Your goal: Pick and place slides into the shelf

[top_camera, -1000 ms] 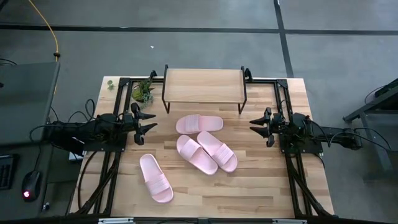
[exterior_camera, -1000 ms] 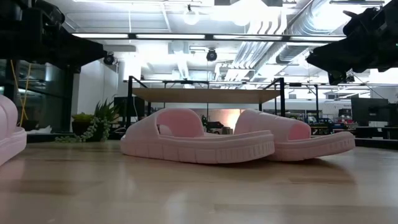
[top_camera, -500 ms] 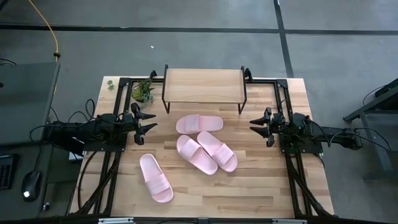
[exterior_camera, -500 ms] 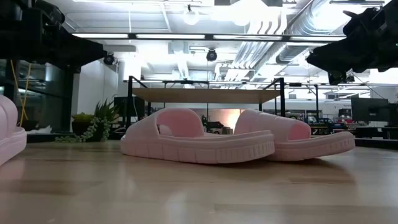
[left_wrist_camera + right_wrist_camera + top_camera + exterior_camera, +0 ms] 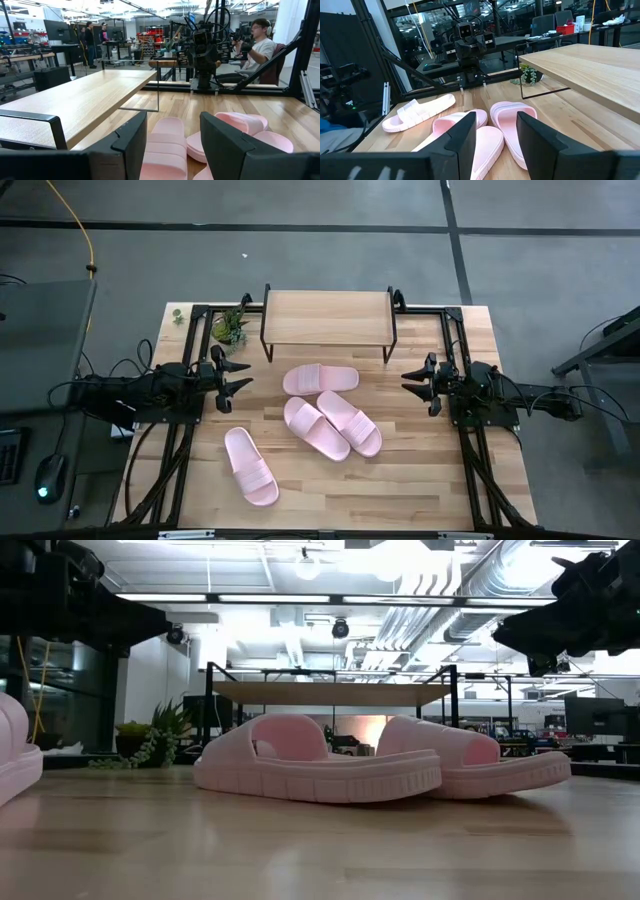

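Four pale pink slides lie on the table on their soles: one (image 5: 320, 379) just in front of the shelf, two side by side (image 5: 316, 428) (image 5: 350, 422) at the middle, one (image 5: 250, 466) alone toward the near-left. The shelf (image 5: 328, 317), a wooden board on black legs, stands at the far edge. My left gripper (image 5: 242, 375) hovers open at the table's left side, level and pointing at the slides. My right gripper (image 5: 408, 383) hovers open at the right side, facing it. In the left wrist view the fingers frame a slide (image 5: 166, 146).
A small green plant (image 5: 231, 326) sits beside the shelf's left legs. Black frame rails run along the table's left (image 5: 180, 440) and right (image 5: 470, 450) sides. People sit and stand in the room beyond the table (image 5: 257, 40). Bare wood lies near the front edge (image 5: 400, 490).
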